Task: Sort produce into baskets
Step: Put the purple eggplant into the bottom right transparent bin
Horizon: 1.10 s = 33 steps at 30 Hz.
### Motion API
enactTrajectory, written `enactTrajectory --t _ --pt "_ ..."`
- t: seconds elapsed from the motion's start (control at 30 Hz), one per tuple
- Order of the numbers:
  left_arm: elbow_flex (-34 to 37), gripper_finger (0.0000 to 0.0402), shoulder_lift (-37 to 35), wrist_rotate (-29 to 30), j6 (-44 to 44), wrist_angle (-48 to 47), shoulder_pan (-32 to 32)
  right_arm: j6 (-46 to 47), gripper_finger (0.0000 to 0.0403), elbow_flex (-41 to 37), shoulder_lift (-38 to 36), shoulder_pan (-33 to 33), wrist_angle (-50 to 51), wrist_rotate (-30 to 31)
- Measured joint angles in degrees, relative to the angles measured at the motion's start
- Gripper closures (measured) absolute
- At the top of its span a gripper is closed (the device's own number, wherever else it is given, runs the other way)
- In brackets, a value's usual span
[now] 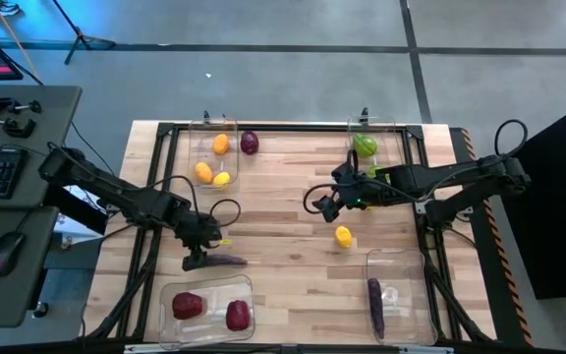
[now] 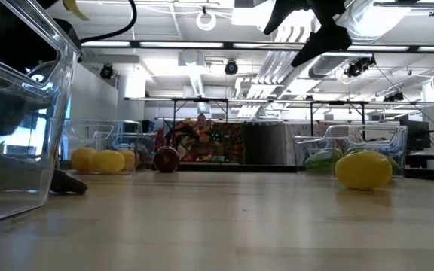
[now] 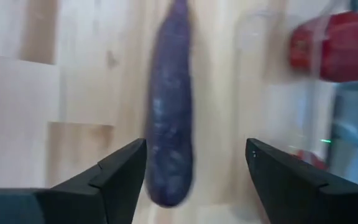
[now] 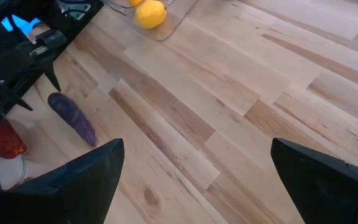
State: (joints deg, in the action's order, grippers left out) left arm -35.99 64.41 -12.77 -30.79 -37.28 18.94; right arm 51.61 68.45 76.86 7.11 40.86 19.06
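Hovering low over the wooden table [image 1: 283,246], the left claw [image 1: 202,258] has its two fingers [image 3: 120,171] spread, with one long purple vegetable [image 1: 226,261] lying on the boards between them and reaching out ahead of the tips; nothing is pinched. Just beyond that claw, at the near table edge, sits one clear bin [image 1: 207,313] holding two dark red lumps [image 1: 187,306]. Well away from it, at the far edge, a second bin [image 1: 214,152] holds three orange-yellow round pieces [image 1: 203,172], and one dark red round piece [image 1: 250,144] lies on the table touching or just beside that bin's wall; which cannot be told.

The right claw [image 1: 328,205] hangs above the middle of the table, fingers spread and holding nothing. One yellow round piece [image 1: 343,236] lies loose on the boards just beside it, toward the near edge. Behind that claw, a third bin [image 1: 371,147] holds green produce [image 1: 365,146]; the count there cannot be told. The fourth bin [image 1: 398,295], near the right arm's side of the near edge, holds one long purple vegetable [image 1: 374,306].

Totals: four bins, two purple vegetables, four orange-yellow pieces, three dark red pieces.
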Motion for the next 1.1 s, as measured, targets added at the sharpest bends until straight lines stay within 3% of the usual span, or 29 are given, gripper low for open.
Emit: enactTrajectory --t 0.4,0.83,0.93,1.1 --pt "0.0 0.0137 8.2 9.1 1.1 1.2 5.3 0.4 0.0006 0.0 0.0 0.0 0.0 0.5" --pt "-0.3 0.0142 17.8 12.9 1.0 1.7 5.4 -3.4 0.0006 0.0 0.0 0.0 0.2 0.5" --pt "-0.3 0.0181 17.8 13.2 1.0 1.4 4.6 -4.1 0.0006 0.0 0.0 0.0 0.3 0.5" --pt "-4.9 0.0304 13.6 15.2 4.9 -5.8 1.6 -6.0 0.0006 0.0 -0.4 0.0 0.6 -2.4"
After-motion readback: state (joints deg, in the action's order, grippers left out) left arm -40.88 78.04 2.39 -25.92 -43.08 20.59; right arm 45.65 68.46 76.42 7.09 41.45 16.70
